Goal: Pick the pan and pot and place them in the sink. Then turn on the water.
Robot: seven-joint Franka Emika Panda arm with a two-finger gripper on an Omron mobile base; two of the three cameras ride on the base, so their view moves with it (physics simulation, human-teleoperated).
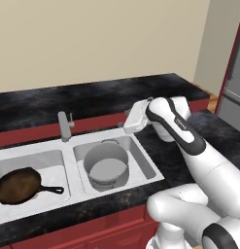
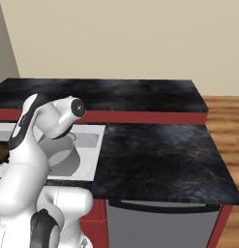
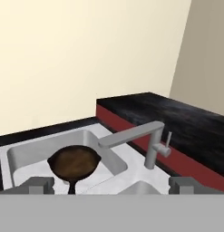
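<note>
Two basins make up the white rectangular sink (image 1: 68, 155), which is set into a black speckled stone counter (image 1: 180, 141) with red cabinet fronts below. Each basin holds one piece of cookware.

One pan (image 1: 17, 185) lies flat in the left basin. It is a round, shallow, dark-brown skillet, and its short straight black handle points toward the divider between the basins. From the hand view the pan (image 3: 75, 162) sits on the basin floor with its handle aimed at the camera.

One pot (image 1: 106, 165) stands upright in the right basin. It is a tall grey metal cylinder with straight sides, and a small loop handle shows at its far rim. Its inside looks empty, with a pale flat bottom. In the right base view only part of the pot (image 2: 63, 155) shows behind the arm.

One grey faucet (image 1: 65, 125) rises from the back ledge between the two basins. In the hand view the faucet (image 3: 143, 138) has a squared spout reaching out over the basin that holds the pan, and a small lever stands on its side.

One white robot arm reaches over the counter just to the right of the sink. Its gripper (image 3: 112, 185) is spread wide and holds nothing, with the two grey fingertips (image 3: 38, 185) far apart and aimed toward the faucet and sink.
</note>
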